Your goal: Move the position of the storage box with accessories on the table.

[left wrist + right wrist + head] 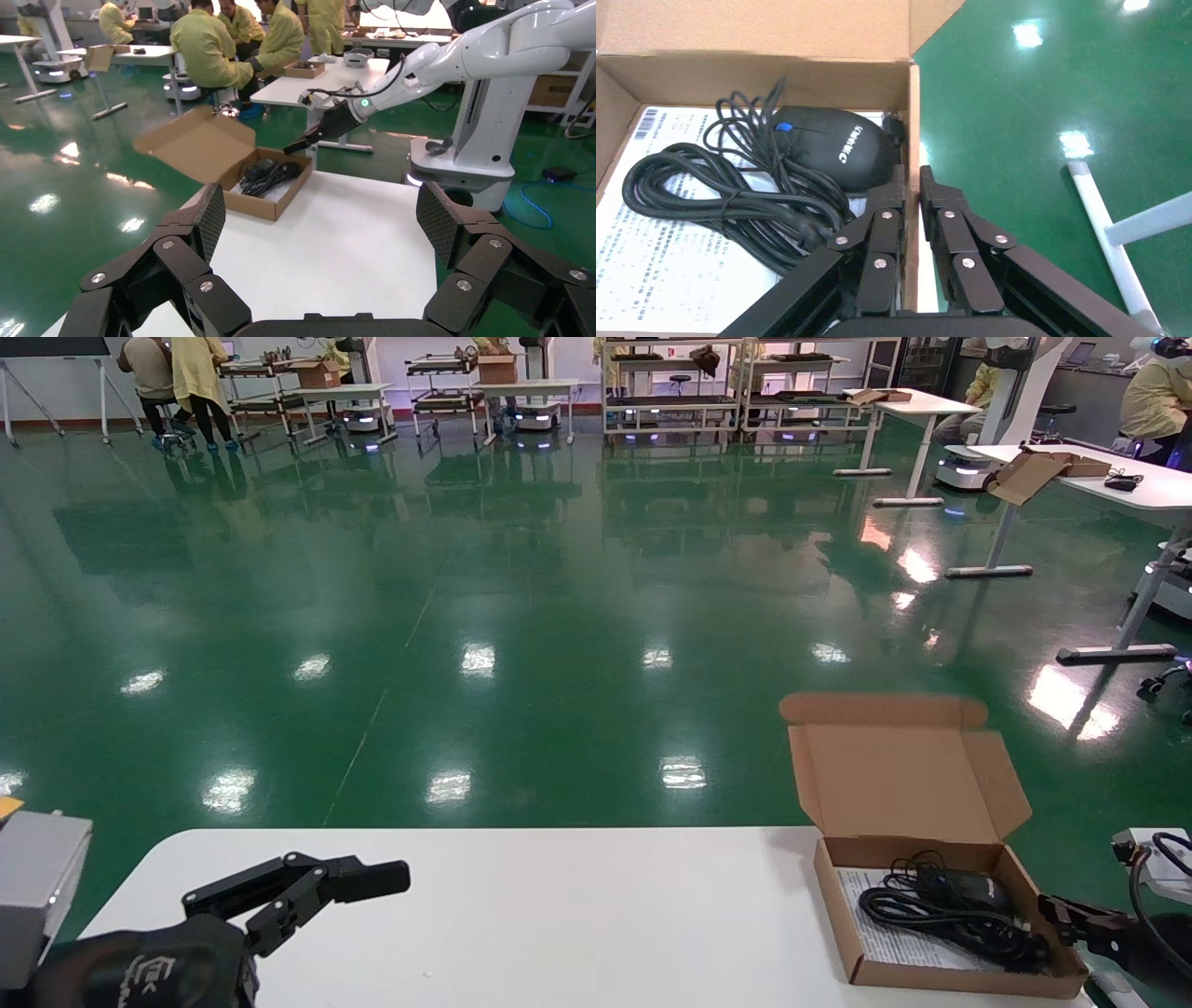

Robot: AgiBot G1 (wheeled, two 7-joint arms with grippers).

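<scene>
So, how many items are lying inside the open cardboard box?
3: a black mouse with its thin cable, a separate thick bundled cable, and a white printed sheet beneath them on the floor of the storage box. Something under the sheet would be hidden.

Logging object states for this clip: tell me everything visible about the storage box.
The storage box is a small, shallow mailer of brown corrugated cardboard. Its hinged lid stands open and tilts back, side flaps and tuck tab spread. It sits near the table's far right corner. Inside lie a black mouse with its thin cable, a separate thick bundled cable and a printed white sheet. The right hand is shut on the box's right side wall, one finger inside and one outside.
</scene>
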